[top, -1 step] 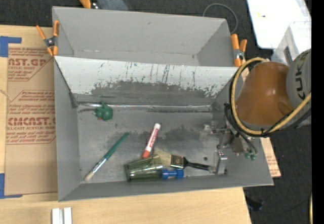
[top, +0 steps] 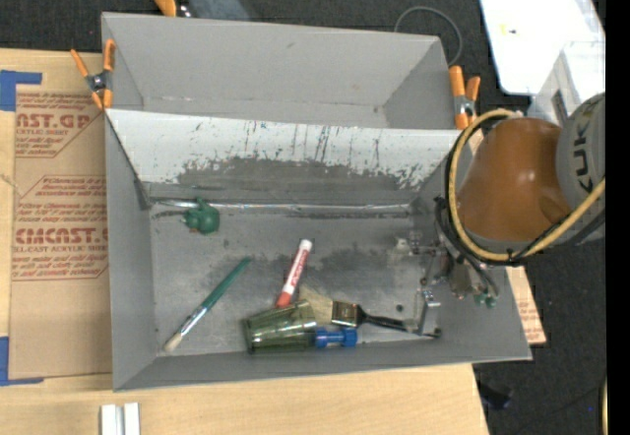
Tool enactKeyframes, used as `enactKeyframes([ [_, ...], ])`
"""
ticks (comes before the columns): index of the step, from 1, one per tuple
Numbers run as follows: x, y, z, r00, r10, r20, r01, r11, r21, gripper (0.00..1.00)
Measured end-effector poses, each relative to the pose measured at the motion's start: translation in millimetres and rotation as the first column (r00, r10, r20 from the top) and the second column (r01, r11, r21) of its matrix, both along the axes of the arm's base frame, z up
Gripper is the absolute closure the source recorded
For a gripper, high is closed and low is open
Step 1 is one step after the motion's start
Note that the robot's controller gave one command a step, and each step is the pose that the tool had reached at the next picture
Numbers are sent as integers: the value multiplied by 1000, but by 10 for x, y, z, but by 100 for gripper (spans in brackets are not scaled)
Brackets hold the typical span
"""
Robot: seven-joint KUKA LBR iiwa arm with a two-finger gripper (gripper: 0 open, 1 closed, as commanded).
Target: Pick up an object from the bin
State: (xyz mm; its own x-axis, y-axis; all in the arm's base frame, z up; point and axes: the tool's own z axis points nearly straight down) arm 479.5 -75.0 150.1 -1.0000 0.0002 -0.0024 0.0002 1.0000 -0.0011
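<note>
Metal fingers (top: 430, 317) at right of grey metal bin (top: 133, 226), cannot tell if spread, beside flat black-handled brush (top: 346, 313)

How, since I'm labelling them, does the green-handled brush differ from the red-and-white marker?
The green-handled brush is longer and thinner; the red-and-white marker is shorter and thicker. The brush lies alone; the marker's lower end is by the dark green cup. Both lie flat, slanting alike.
</note>
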Motion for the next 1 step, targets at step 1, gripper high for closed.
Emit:
enactKeyframes([
  [1, 121, 1016, -810, 994, 107, -3, -107, 994, 4, 0],
])
